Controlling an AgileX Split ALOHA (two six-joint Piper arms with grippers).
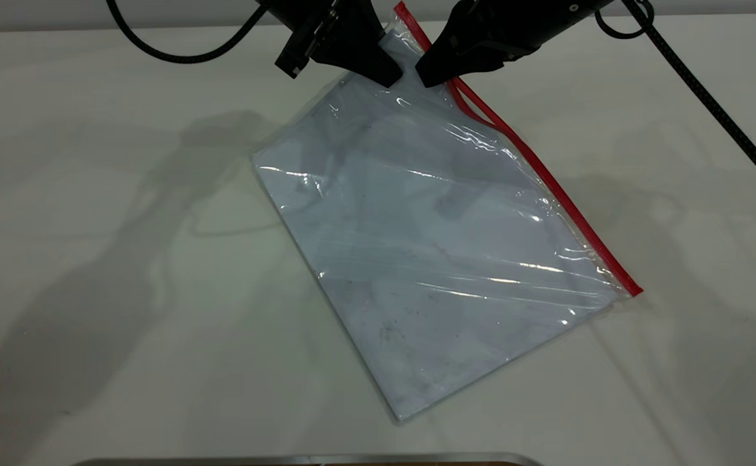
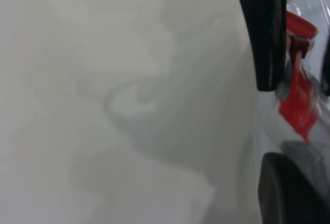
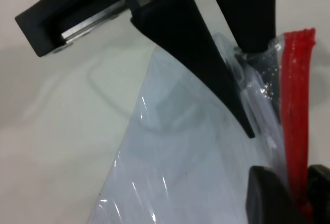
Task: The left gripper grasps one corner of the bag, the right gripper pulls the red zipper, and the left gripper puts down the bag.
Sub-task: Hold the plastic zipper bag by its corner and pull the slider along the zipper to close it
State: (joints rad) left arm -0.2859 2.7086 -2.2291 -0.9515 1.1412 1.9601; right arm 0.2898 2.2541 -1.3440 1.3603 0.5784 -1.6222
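The bag (image 1: 436,246) is a large clear pouch, its near part flat on the white table (image 1: 93,259) and its far end raised. The red zipper (image 1: 566,200) runs along its right edge. My left gripper (image 1: 391,77) is shut on the corner of the bag (image 1: 399,19) at the raised end. My right gripper (image 1: 426,77) sits right beside it, closing on the red zipper. In the right wrist view the red zipper (image 3: 296,105) passes between my right gripper's (image 3: 296,198) fingers, with the left gripper's fingers (image 3: 206,64) on the bag (image 3: 180,172). Just below my right gripper the strip shows two strands.
A smooth cable (image 1: 177,55) hangs at the far left and a braided cable (image 1: 708,97) crosses the far right. A metal edge (image 1: 300,459) lies along the table's near side. The left wrist view shows bare table (image 2: 103,105) and red zipper (image 2: 299,100).
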